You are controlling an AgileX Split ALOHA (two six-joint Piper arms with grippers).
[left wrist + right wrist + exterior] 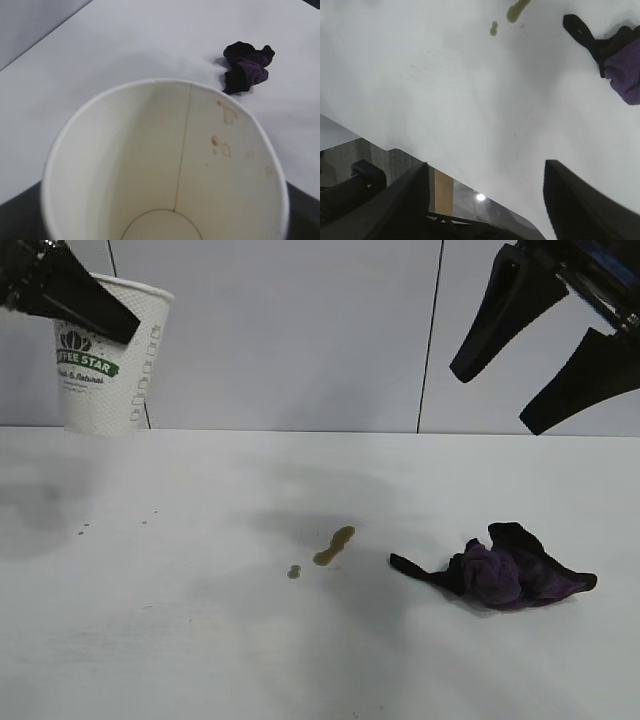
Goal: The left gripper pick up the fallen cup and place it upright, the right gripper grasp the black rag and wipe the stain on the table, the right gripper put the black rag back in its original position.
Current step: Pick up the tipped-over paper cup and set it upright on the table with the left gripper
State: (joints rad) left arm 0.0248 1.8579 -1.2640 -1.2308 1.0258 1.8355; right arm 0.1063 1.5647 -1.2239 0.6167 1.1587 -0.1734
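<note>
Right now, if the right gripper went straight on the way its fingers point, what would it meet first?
Probably bare table. The right gripper hangs open, aimed down at empty white surface. The stain and the black rag lie beyond its line, though depth is hard to judge.

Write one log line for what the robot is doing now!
left gripper: holds cup aloft | right gripper: open, raised | black rag, stain: on table

white table [120, 640] bears green stain [334, 545] and black rag [505, 568].
</note>
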